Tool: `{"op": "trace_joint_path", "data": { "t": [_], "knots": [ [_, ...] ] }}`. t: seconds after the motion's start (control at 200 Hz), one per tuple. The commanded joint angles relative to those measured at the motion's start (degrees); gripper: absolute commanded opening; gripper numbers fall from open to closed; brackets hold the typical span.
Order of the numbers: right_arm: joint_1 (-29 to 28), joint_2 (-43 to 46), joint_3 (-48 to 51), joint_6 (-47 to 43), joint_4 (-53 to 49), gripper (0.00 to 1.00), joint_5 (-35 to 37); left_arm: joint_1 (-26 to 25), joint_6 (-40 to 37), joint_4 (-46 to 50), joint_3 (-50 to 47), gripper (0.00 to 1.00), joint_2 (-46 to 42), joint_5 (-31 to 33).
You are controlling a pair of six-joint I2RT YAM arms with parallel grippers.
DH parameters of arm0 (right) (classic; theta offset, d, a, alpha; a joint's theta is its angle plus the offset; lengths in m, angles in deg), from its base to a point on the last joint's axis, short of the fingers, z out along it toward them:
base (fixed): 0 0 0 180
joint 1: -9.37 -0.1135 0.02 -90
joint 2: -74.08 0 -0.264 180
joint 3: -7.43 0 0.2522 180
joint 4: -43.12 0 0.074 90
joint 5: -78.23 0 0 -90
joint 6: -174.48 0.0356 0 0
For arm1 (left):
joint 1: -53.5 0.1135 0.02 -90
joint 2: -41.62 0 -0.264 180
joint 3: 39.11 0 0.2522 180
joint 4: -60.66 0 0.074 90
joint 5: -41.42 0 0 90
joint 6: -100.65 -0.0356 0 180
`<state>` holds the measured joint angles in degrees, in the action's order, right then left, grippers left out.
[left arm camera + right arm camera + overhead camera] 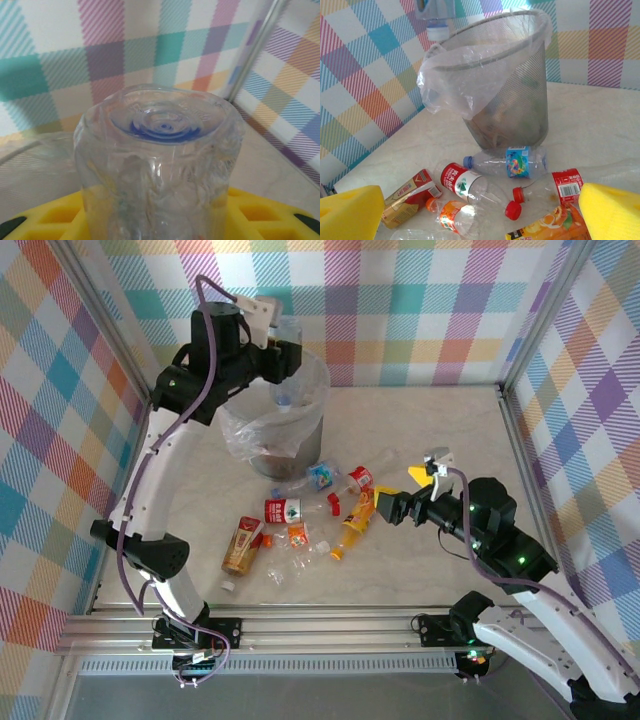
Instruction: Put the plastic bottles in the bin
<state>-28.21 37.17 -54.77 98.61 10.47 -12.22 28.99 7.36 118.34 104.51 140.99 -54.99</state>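
Left pincer [285,358]: closed part-way on a clear bottle [160,165], cap down, yellow fingers [260,215] pressed to its sides. The bottle hangs above the mouth of the bin [300,445], which stands at 11 o'clock on the bench [430,420].

Judgement: release step. Whether the bottle is centred cannot be settled. Bring it over the middle and lower it before parting the jaws, since a drop near the rim could catch the loose liner bag [445,85] and spill outside.

Right pincer [480,215]: spread wide, holding nothing. The loose bottles [283,508] lie at the bin's 6 o'clock, with an orange bottle [355,525] at this pincer's 8 o'clock.
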Motion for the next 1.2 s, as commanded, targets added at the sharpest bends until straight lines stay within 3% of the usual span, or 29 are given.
{"op": "trace_joint_path", "data": {
  "t": [0.0, 0.34, 0.555, 0.89, 1.195],
  "knots": [
    [-0.39, -0.12, -1.52, 0.6, -1.04, 1.0, 1.53, 2.06, -3.01, 0.48, 3.49, 0.5, 1.56, 2.68],
    [-0.34, 0.49, -0.52, 2.25, -3.03, 1.0, 0.85, 7.26, -2.72, 0.19, 7.75, 0.5, 9.71, 1.67],
    [-0.39, 2.04, 0.46, 2.74, -3.77, 1.0, 0.75, 8.25, -4.72, -2.4, 5.27, 0.5, 13.65, -0.44],
    [-0.39, 2.24, 1.16, 3.78, -5.45, 1.0, 0.85, 8.3, -6.48, 0.04, 3.78, 0.49, 18.95, 4.69],
    [-0.39, 0.24, 1.2, 4.23, -4.85, 1.0, 0.02, 8.34, -6.42, 2.02, -2.16, 0.51, 18.4, 7.77]
  ]
}}
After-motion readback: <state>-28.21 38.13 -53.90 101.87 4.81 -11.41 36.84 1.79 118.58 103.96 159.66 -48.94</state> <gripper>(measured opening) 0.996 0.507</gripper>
